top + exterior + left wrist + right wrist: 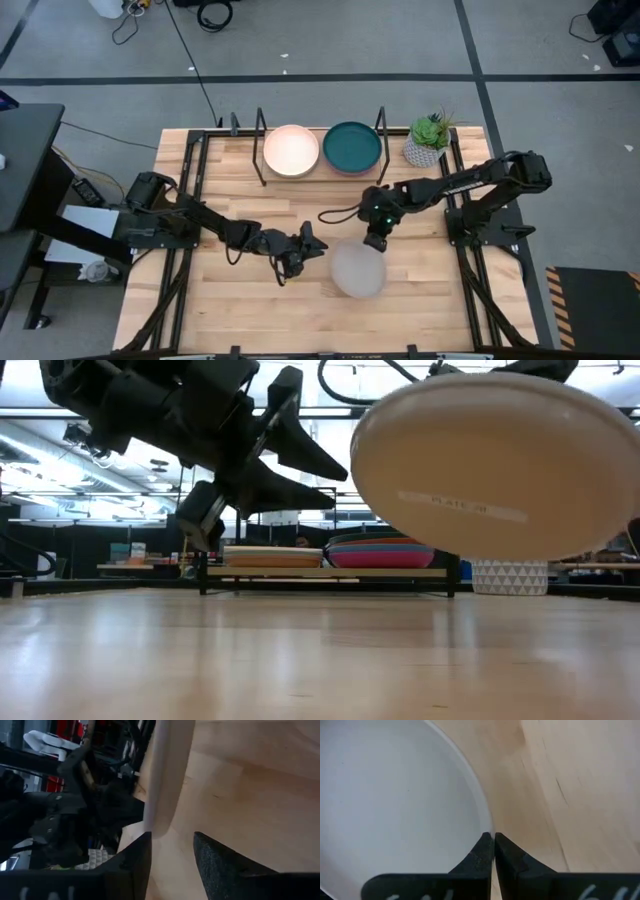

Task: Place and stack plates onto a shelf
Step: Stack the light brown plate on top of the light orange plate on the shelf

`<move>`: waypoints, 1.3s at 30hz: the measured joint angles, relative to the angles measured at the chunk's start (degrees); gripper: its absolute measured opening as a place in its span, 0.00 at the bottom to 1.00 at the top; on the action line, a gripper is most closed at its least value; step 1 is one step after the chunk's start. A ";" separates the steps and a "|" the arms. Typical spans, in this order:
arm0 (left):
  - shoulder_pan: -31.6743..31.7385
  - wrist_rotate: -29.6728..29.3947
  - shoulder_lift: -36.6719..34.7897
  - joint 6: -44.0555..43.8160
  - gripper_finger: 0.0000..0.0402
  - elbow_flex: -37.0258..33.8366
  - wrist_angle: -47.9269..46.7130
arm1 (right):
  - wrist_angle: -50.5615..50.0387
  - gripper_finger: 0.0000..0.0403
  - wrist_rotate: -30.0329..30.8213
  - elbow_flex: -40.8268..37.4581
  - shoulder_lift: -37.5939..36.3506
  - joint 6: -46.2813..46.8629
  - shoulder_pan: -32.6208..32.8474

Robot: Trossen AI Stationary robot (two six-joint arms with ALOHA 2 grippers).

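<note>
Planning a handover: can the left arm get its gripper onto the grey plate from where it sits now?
Probably yes. The left gripper is open beside the grey plate, whose rim shows just ahead of its fingers in the left wrist view. The right gripper pinches the plate's other edge, lifted clear of the table.

The high view looks straight down on the whole table (420,290) from well above, taking in both arms. The low view sits at tabletop height, facing level across the boards toward the shelf (330,573) at the far edge. The left wrist view looks forward past the left gripper (172,857), close to the grey plate (167,775) just ahead. The right wrist view sits very near the right gripper (493,851), clamped on that plate's rim. All four views share this plate.
</note>
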 joint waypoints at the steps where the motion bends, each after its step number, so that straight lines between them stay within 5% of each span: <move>1: 0.00 -0.20 0.00 0.09 0.39 0.25 -0.22 | -0.05 0.03 -0.14 0.34 0.00 -0.18 -0.03; 11: 0.07 -0.98 -0.04 4.27 0.57 3.84 -0.22 | -0.17 0.03 -0.52 1.37 0.00 -0.80 -0.06; 15: 0.14 4.56 -0.02 7.06 0.57 4.73 -0.51 | 0.05 0.03 -0.57 1.39 0.00 -1.05 -0.14; 19: 0.32 9.51 1.16 7.60 0.53 5.87 -0.42 | 0.62 0.03 -0.38 1.39 0.02 -1.01 -0.55; 39: 1.42 9.59 7.45 3.90 0.13 8.40 -0.67 | 1.86 0.10 0.69 1.69 0.07 -1.64 -1.86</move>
